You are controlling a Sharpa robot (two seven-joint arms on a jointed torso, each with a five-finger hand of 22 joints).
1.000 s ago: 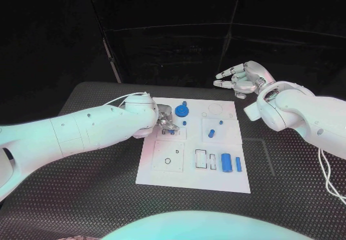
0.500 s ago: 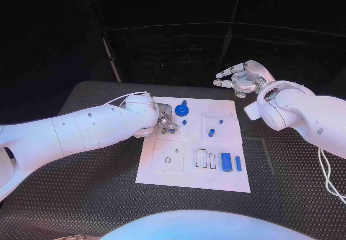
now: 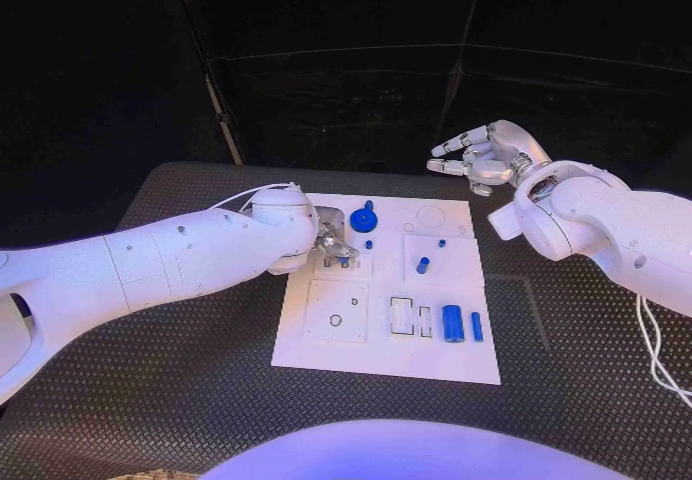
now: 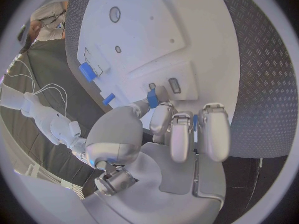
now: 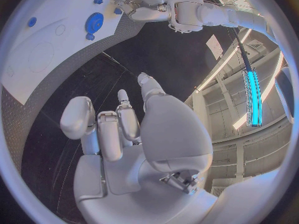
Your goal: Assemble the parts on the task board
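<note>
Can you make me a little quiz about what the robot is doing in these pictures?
1. True or false: the right hand is holding a blue piece.
2. Which hand is over the task board? A: the left hand. B: the right hand.
3. Fill in: the left hand pinches a small part coloured ___.
Key: 1 false, it holds nothing; 2 A; 3 blue.

The bench (image 3: pixel 173 400) has a black top with a raised diamond-tread pattern and rounded far corners. Behind it hangs a black backdrop (image 3: pixel 346 90), crossed by thin dark poles (image 3: pixel 224 120) that slant up from the bench's far edge. In the right wrist view, a long tube light (image 5: pixel 251 98) glows cyan beside pale ceiling beams (image 5: pixel 221 64) high in the room.
</note>
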